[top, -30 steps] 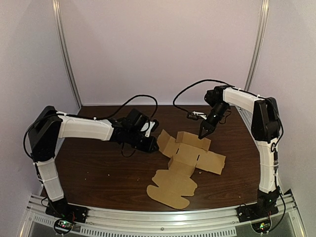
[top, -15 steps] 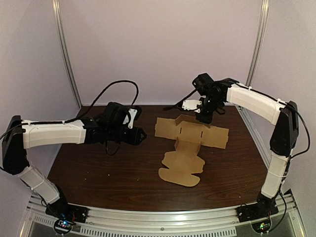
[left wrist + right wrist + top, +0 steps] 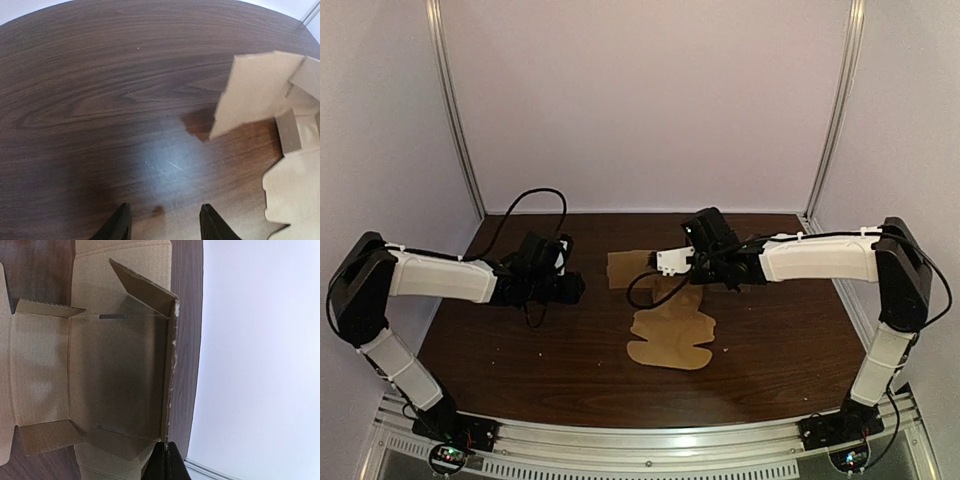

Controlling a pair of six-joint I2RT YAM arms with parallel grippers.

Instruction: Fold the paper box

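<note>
A die-cut brown corrugated cardboard box (image 3: 672, 318) is lying partly erected near the middle of the dark wood-grain bench (image 3: 510, 350). Its rounded lid panel (image 3: 670, 345) is lying flat towards the arms, and its tray part is sitting under the reaching right arm. In the right wrist view the tray floor is showing open, with short corner flaps leaning inward and one long side wall (image 3: 170, 365) standing up.

The right tool (image 3: 165, 462) is showing its fingers pressed together at the near end of that wall. The wall's edge is running straight into them, so it is very likely clamped on the cardboard. The left tool (image 3: 165, 227) is hovering over bare bench to the left of the box, with its fingers apart, holding nothing and touching nothing.

This sheet is looking light and thin. It is stiff across each panel but willing to bend along the scored creases, so it is likely to slide or lift whole when one wall is being pulled. The best holds are probably the free panel edges, close to a crease, with the other tool pinning the floor. Squeezing hard risks crushing the fluting, and the slots and tabs are looking easy to tear.
</note>
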